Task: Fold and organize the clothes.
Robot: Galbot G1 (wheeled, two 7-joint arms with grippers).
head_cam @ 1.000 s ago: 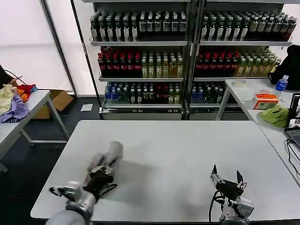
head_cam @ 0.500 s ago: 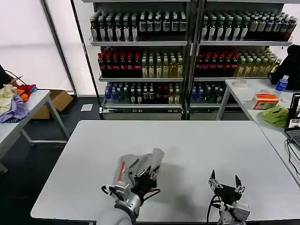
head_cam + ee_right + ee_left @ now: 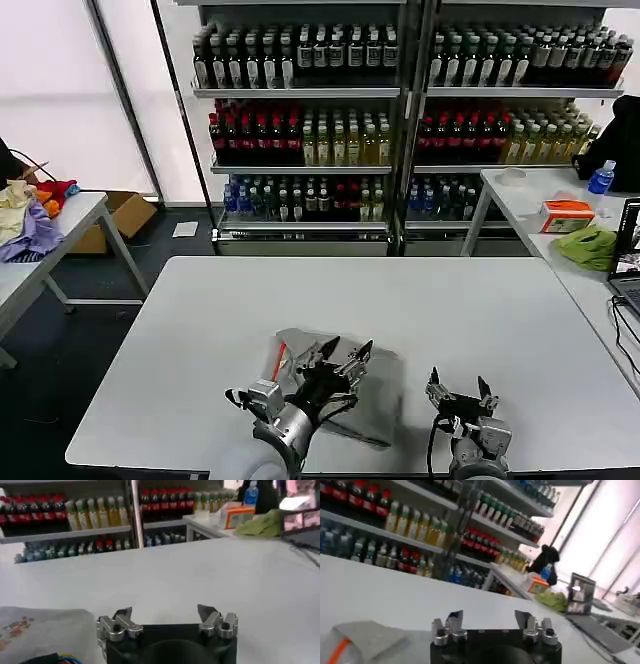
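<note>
Your left gripper point(image 3: 343, 355) sits low over the near middle of the white table point(image 3: 450, 300), its arm reaching forward from the near edge with the wrist roughly level and the fingers pointing away from you; the fingers are spread apart with nothing between them, which the left wrist view point(image 3: 490, 622) confirms. The grey bag lies flat on the table directly under and around that gripper, extending toward your right gripper; its orange-red strip point(image 3: 279, 357) shows just to the left of the left gripper's fingers, and in the left wrist view the bag point(image 3: 365, 639) lies beside the gripper. Your right gripper point(image 3: 458, 390) rests near the table's front edge, just to the right of the bag, pointing forward, its fingers likewise spread and empty point(image 3: 167, 614); in the right wrist view the bag's small multicolour print point(image 3: 17, 627) lies off to the side of those fingers.
</note>
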